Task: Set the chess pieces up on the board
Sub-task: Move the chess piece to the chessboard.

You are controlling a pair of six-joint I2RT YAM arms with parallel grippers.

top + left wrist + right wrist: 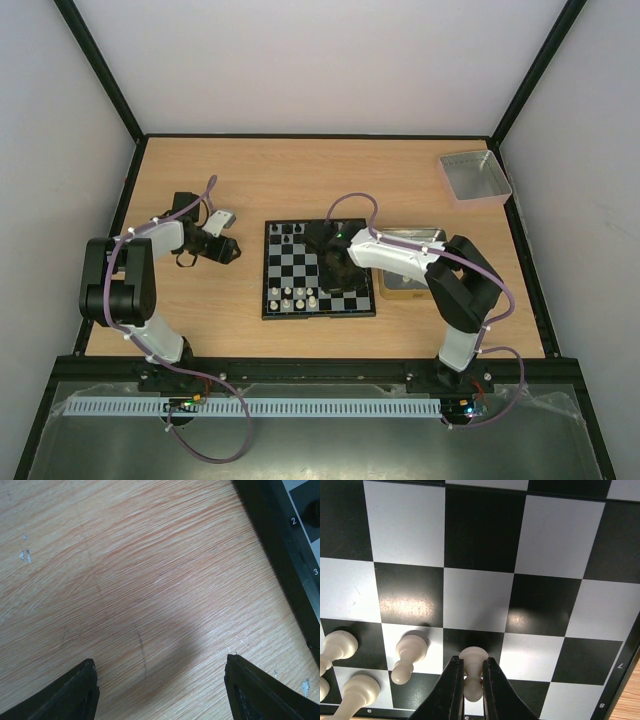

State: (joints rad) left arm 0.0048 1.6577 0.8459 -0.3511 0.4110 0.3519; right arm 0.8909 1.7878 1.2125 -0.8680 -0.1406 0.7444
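We see bright, even overhead light; glare sheens the board (412,602), and a soft shadow crosses the table (190,645).

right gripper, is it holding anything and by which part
Yes. The right gripper is shut on a white pawn, its fingers pinching the narrow stem just below the round head. The left gripper is open above the table and holds nothing.

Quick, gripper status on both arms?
Left gripper: open, empty, over the table beside the board.
Right gripper: closed on a white piece standing on the board.
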